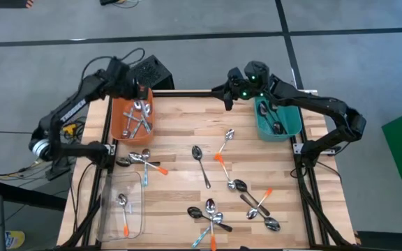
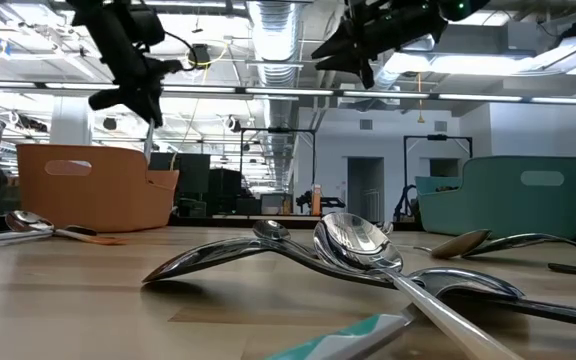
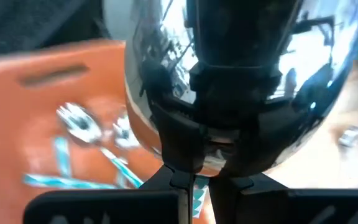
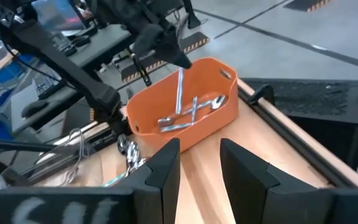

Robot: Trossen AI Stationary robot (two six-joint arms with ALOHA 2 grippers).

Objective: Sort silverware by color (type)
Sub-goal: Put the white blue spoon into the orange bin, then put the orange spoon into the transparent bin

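Left gripper (image 1: 139,93) fingers clamped on a silver spoon (image 4: 180,87), hanging over the orange bin (image 1: 116,120) at far left: drop step. Next: release. Right gripper (image 1: 230,97) fingers parted, empty, left of the teal bin (image 1: 289,129); remaining spoons (image 1: 239,186) scattered across the worktop (image 1: 180,115).

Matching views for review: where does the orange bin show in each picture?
High: orange bin at the table's far left corner, under the left tool.
Low: left side.
Left wrist: behind the held spoon.
Right wrist: centre.
Shared landmark: that spoon over it.
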